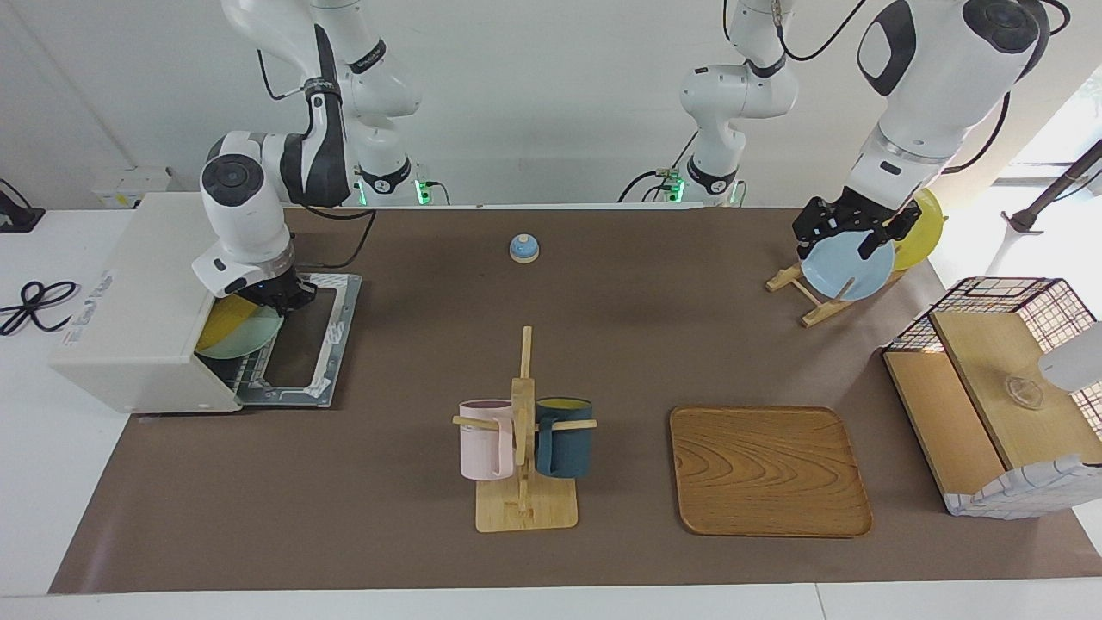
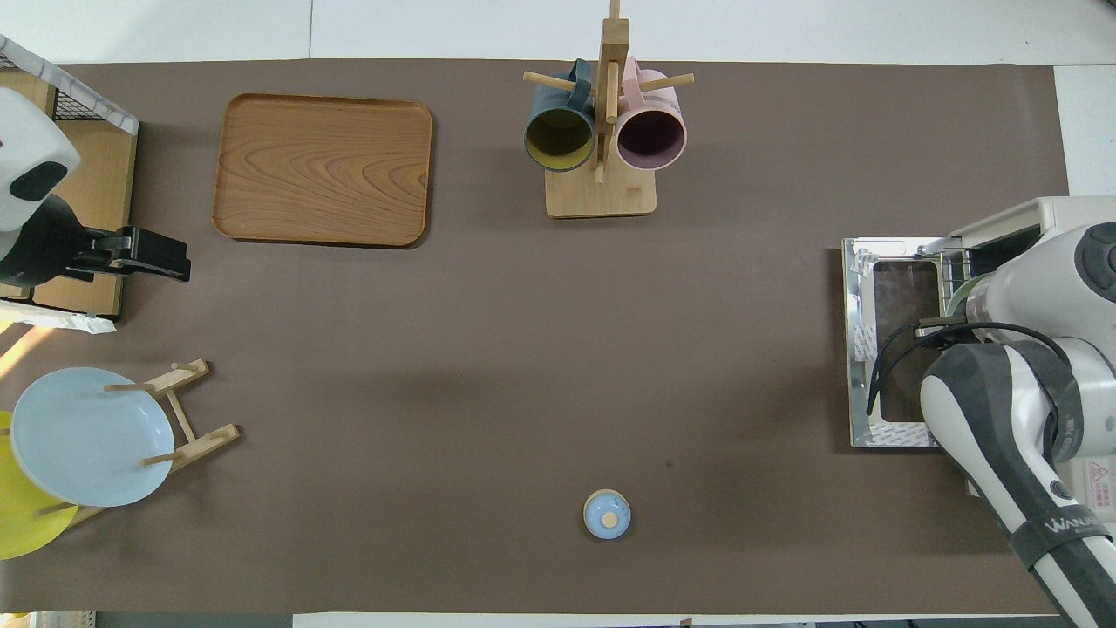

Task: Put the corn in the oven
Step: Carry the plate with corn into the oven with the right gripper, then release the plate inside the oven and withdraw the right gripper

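Observation:
The yellow corn [image 1: 221, 322] lies on a pale green plate [image 1: 251, 337] that sits partly inside the mouth of the off-white oven [image 1: 142, 293]. The oven's glass door [image 1: 303, 344] is dropped flat onto the mat. My right gripper [image 1: 280, 298] is shut on the plate's rim, just outside the opening and over the door. In the overhead view my right arm covers the corn; the oven [image 2: 1079, 222] and door [image 2: 889, 349] show. My left gripper [image 1: 848, 228] waits open by the basket's edge.
A mug stand [image 1: 523, 439] with a pink and a dark blue mug stands mid-table. A wooden tray [image 1: 769, 469] lies beside it. A small blue bell [image 1: 523, 248], a plate rack [image 1: 809, 297] with blue and yellow plates, and a wire-and-wood basket [image 1: 999, 387] are also here.

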